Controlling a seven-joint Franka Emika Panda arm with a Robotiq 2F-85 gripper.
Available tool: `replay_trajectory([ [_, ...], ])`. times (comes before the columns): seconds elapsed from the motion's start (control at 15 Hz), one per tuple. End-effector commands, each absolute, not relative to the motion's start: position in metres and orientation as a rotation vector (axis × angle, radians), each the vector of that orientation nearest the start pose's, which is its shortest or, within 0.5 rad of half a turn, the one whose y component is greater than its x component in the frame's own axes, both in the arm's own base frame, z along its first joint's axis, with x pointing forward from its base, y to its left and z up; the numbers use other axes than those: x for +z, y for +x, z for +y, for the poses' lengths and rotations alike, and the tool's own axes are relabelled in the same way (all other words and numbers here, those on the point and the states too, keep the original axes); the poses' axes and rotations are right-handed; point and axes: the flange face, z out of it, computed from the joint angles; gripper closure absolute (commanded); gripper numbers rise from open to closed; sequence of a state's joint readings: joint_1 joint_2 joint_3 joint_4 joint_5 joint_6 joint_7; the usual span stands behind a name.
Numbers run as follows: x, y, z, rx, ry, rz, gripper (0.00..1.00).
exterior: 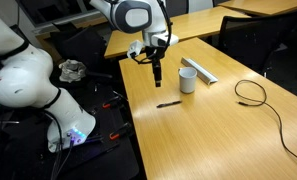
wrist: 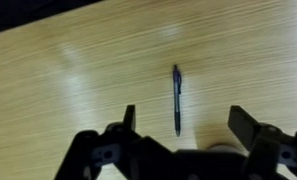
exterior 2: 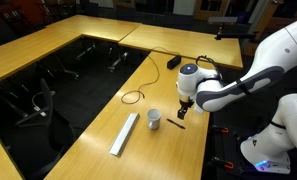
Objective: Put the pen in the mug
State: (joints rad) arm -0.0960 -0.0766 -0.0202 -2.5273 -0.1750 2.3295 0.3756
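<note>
Slim dark pen [wrist: 176,100] lies flat on the pale wood-grain table [wrist: 48,60], near the squat white mug [exterior: 188,79].
In the wrist view its long axis runs top to bottom; the gripper [wrist: 185,120] hangs above, jaws spread wide.

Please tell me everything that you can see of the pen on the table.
The pen is thin, dark and straight; its material cannot be told. It lies flat on the light wooden table, apart from the white mug. Only the table touches it. The open end effector hangs above it, with the pen between its fingers in the wrist view.
</note>
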Motion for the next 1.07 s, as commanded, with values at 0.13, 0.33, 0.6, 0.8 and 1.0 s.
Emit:
replay_trajectory([
  [0.13, 0.282, 0.441, -0.065, 0.193, -3.191, 0.603, 0.0],
  [0.33, 0.263, 0.448, -0.083, 0.09, -3.159, 0.601, 0.0],
  [0.6, 0.225, 0.463, -0.096, 0.044, -3.071, 0.497, 0.0],
  [0.8, 0.192, 0.469, -0.097, 0.153, -3.001, 0.471, 0.0],
  [1.0, 0.165, 0.476, -0.104, 0.21, -3.032, 0.485, 0.0],
])
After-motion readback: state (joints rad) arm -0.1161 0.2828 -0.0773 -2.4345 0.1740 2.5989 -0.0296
